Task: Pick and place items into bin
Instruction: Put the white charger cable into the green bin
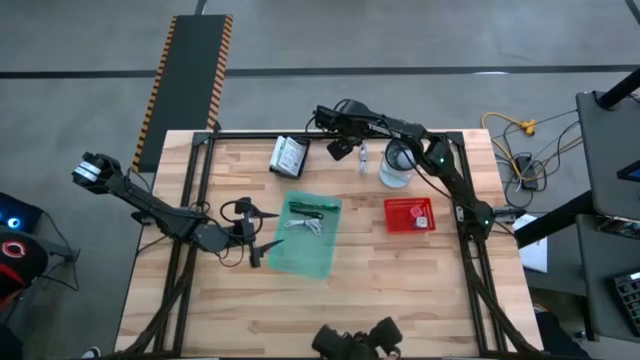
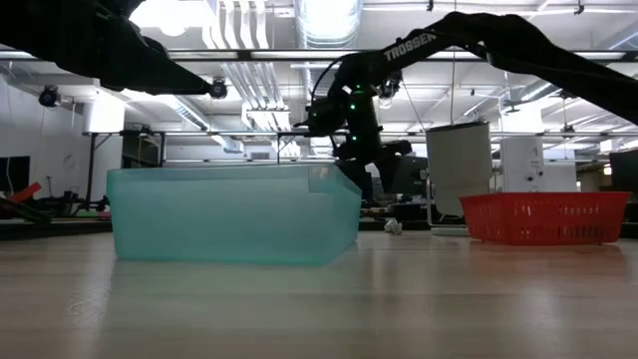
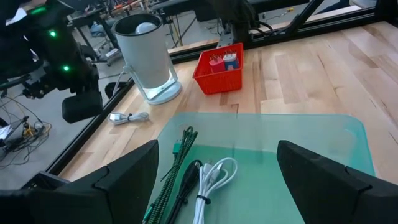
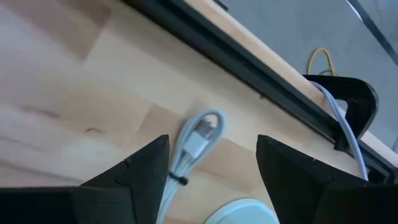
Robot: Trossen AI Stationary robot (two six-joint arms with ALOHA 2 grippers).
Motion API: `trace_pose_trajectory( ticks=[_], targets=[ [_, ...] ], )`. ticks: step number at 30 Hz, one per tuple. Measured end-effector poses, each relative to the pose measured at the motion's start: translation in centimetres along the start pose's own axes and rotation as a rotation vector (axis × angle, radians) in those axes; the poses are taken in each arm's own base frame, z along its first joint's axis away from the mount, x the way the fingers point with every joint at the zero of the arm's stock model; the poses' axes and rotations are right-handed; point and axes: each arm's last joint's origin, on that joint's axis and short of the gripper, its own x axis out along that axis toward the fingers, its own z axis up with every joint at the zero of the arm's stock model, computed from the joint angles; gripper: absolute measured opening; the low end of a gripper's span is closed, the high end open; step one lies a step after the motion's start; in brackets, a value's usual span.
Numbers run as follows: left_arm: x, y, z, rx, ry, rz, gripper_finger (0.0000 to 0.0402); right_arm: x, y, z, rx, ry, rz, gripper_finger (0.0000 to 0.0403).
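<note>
We counted one white coiled cable (image 4: 194,144) on the surface (image 1: 420,290), lying between the released right end effector's (image 4: 211,165) fingers; the left end effector (image 3: 214,171), also released, hovered over the bin (image 1: 318,262).

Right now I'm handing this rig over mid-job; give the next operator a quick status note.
Left gripper: open, empty, at the green bin's left edge.
Right gripper: open, empty, over the coiled white cable at the table's far edge, beside the jug.
Done: a green cable, a black cable and a white cable lie in the bin.
Left: the far-edge cable, white packets at the far edge. Red basket holds small bits.
</note>
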Motion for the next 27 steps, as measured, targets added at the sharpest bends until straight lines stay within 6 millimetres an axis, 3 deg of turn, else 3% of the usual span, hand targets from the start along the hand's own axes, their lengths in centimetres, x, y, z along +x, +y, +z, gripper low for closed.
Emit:
trace_pose_trajectory(
  ticks=[8,15,27],
  targets=[
    [0.0,0.0,0.0,0.001,0.001,0.0,0.0308,1.3,-2.0,1.0,0.057,0.037,0.019,0.0226],
    [0.0,0.0,-0.1,0.002,0.002,0.0,0.0308,2.1,-1.9,0.7,0.058,0.12,0.115,0.0226],
    [0.0,0.0,-0.1,0.002,0.002,0.0,0.0308,5.9,-1.4,-1.1,0.039,0.238,0.111,0.0226]
  ],
)
